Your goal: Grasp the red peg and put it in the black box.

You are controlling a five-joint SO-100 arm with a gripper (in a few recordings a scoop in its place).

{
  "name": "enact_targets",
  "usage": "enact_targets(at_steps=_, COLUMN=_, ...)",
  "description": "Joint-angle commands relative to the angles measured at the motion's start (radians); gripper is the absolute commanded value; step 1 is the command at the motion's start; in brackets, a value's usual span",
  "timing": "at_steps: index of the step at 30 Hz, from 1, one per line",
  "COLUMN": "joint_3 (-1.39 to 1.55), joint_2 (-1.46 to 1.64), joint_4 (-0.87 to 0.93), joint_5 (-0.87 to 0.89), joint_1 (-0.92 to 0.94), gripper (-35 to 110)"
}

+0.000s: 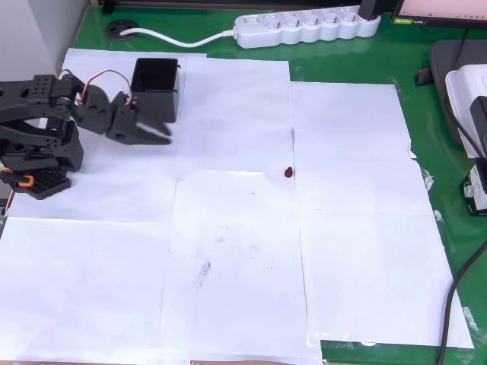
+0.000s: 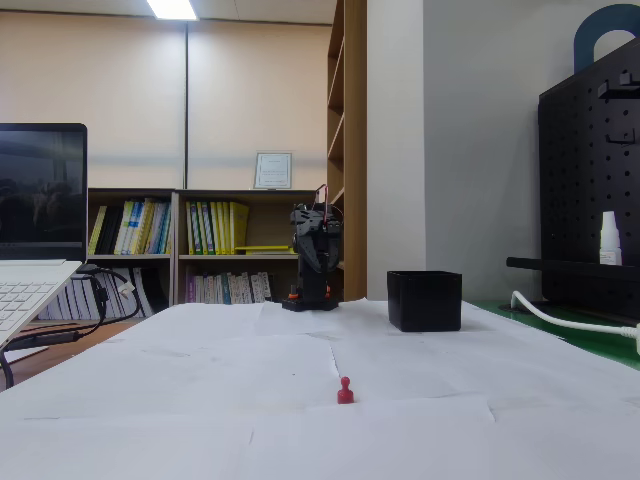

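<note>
White paper sheets (image 1: 228,251) cover a green table (image 1: 449,251), with bookshelves (image 2: 215,245) behind it in the fixed view, so the small dark things stand out well. Take the black box (image 1: 156,91) as the landmark: it stands open side up near the far left of the paper in the overhead view. The gripper (image 1: 156,135) hangs just beside the box's near wall, the arm folded back over its base; the fingers look nearly closed and hold nothing, though the gap is too small to tell for sure. The red peg (image 1: 288,172) stands upright on the bare paper, well apart from the box, to its right and nearer the camera in the overhead view. I judge the grasp not yet begun: the arm must reach out away from the box first.
</note>
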Motion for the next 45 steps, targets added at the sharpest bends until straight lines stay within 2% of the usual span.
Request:
enact_targets(at_steps=1, joint_3=0.029, joint_2=0.112, joint_4=-0.164, joint_5=0.002, joint_1=0.0, gripper=0)
enact_targets(at_steps=4, joint_3=-0.04, joint_2=0.215, joint_4=-0.403, joint_5=0.002, joint_1=0.002, gripper=0)
enact_targets(at_steps=8, joint_3=-0.044, joint_2=0.31, joint_4=-0.522, joint_5=0.011, joint_1=-0.003, gripper=0)
enact_targets(at_steps=13, joint_3=-0.017, joint_2=0.568, joint_4=-0.773, joint_5=0.006, joint_1=-0.011, gripper=0)
enact_targets(at_steps=27, joint_3=0.336, joint_2=1.267, joint_4=-1.154, joint_5=0.061, joint_1=-0.023, gripper=0)
enact_targets(at_steps=36, joint_3=0.733, joint_2=1.626, joint_4=-1.172, joint_5=0.0, joint_1=0.028, gripper=0)
enact_targets(at_steps=45, joint_3=0.882, joint_2=1.741, joint_4=-1.167, joint_5=-0.017, joint_1=0.044, gripper=4)
